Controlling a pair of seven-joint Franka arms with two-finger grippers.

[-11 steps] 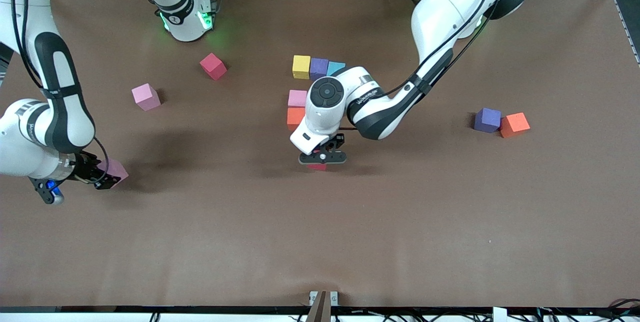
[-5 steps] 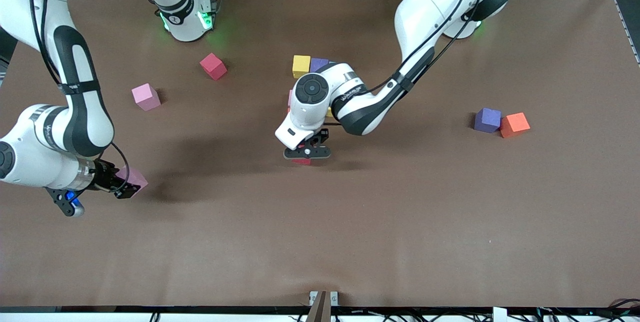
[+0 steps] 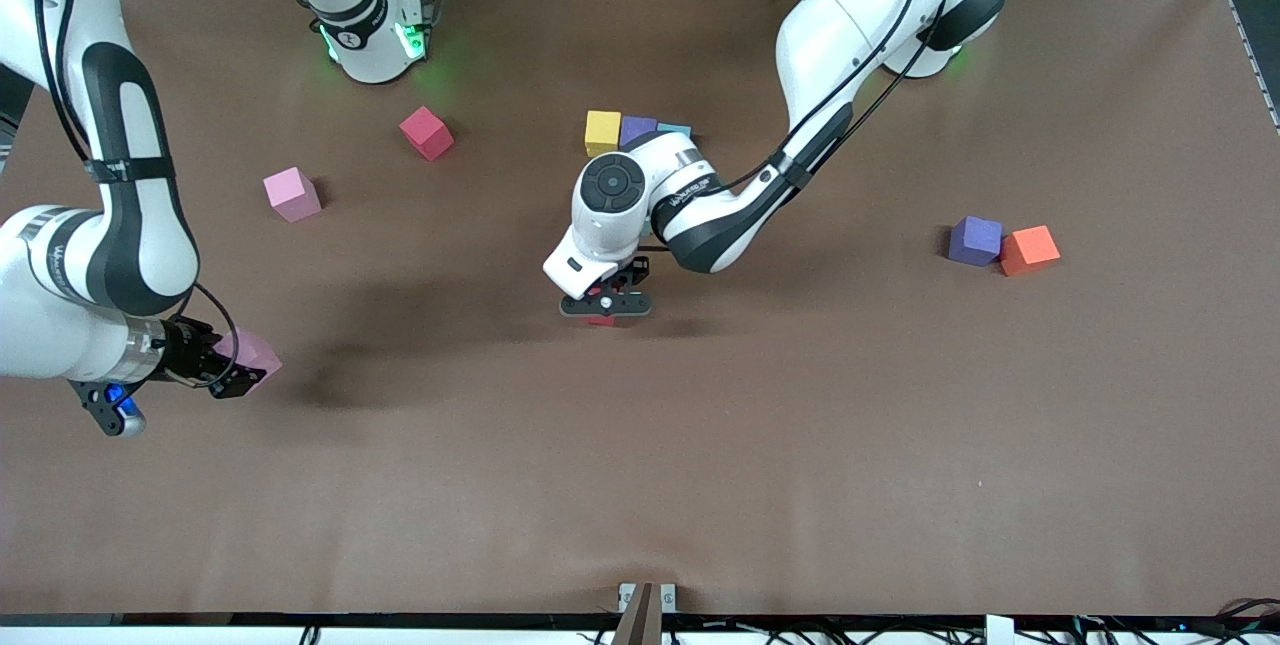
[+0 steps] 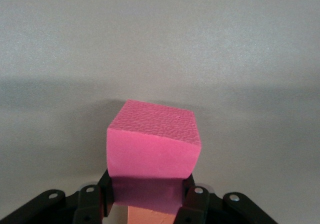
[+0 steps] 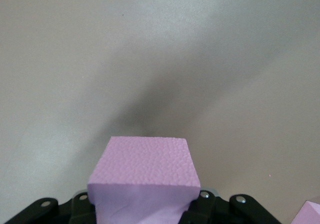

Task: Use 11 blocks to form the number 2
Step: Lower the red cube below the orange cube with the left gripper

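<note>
My left gripper (image 3: 604, 310) hangs over the middle of the table (image 3: 700, 445), pinching a deep pink block (image 3: 601, 320). In the front view only a sliver of that cube shows under the black fingers; in the left wrist view the deep pink block (image 4: 152, 149) fills the space between the fingers (image 4: 192, 204), which press on its two sides, and a bit of orange shows beneath it.

My right gripper (image 3: 232, 365) is over the table toward the right arm's end, clamped on a pale pink block (image 3: 255, 353). The right wrist view shows that pale pink block (image 5: 145, 176) squeezed between the fingers (image 5: 80, 206), above bare brown surface with a dark shadow on it.

The number 2 is well along. Its top row, a yellow block (image 3: 602, 132), a purple block (image 3: 637, 130) and a light blue block (image 3: 675, 130), sits touching side by side, farther from the front camera than my left gripper. The left arm's wrist covers more blocks just nearer than that row, a pink, an orange and a yellow one among them.

Loose blocks lie elsewhere. A red block (image 3: 427, 132) and a pink block (image 3: 292, 194) sit well apart toward the right arm's end, the pink one nearer the front camera. Toward the left arm's end, a second purple block (image 3: 975, 240) and an orange block (image 3: 1030, 250) stand just beside each other, touching or nearly so.
</note>
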